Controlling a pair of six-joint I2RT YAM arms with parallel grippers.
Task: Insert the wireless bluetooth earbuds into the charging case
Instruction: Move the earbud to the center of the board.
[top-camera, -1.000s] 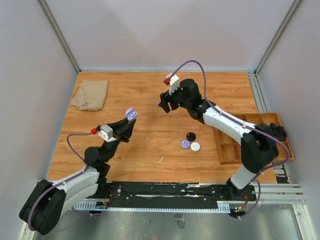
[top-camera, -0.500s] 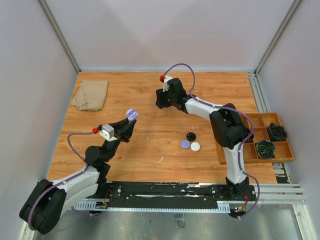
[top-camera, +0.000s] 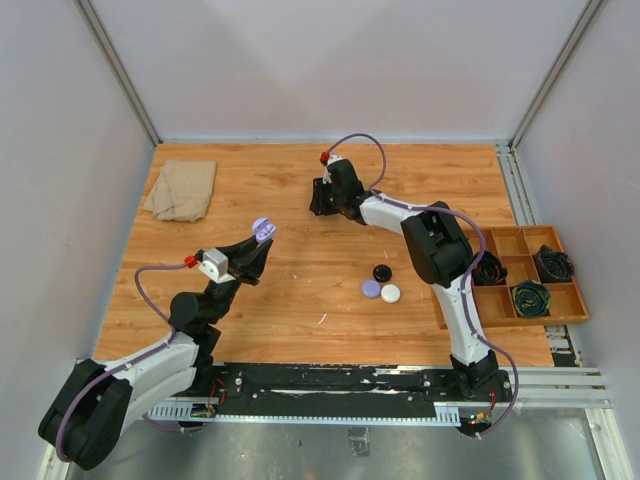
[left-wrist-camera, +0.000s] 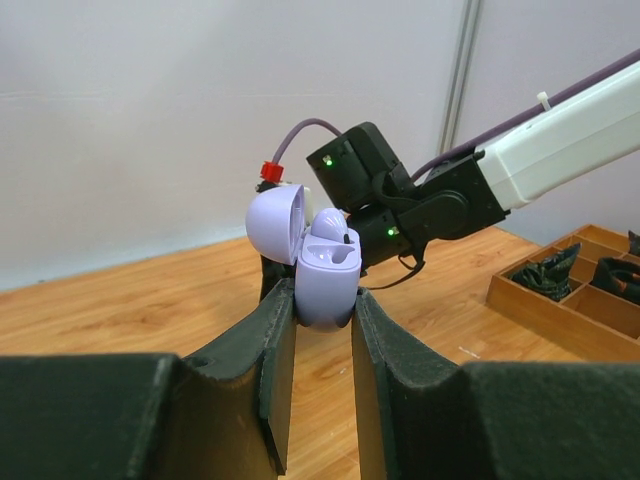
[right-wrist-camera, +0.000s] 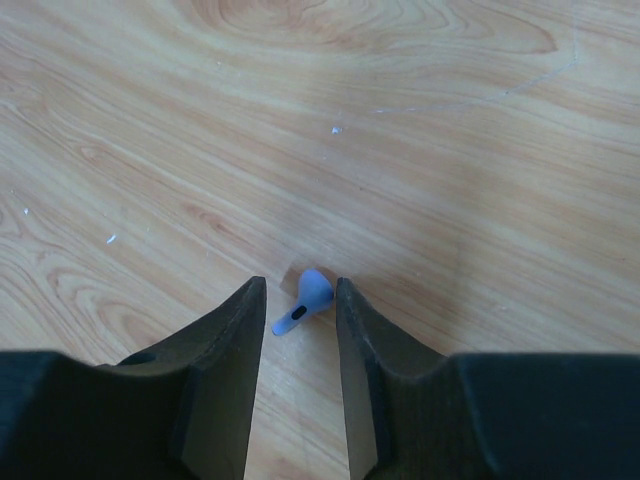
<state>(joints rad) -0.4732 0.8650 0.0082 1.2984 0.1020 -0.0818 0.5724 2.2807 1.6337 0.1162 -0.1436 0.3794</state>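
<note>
Two fingers of the right claw (right-wrist-camera: 299, 288) straddle a pale purple earbud (right-wrist-camera: 304, 302) lying on the bench (right-wrist-camera: 450, 120). The jaws stand narrow, but I cannot tell whether they pinch it yet. Squeeze gently and centred, so the bud cannot squirt sideways, then lift straight. Well apart, the left claw (left-wrist-camera: 322, 296) clamps the open charging case (left-wrist-camera: 328, 272) aloft, with a seated earbud (left-wrist-camera: 330, 228) inside and the other socket seemingly free.
</note>
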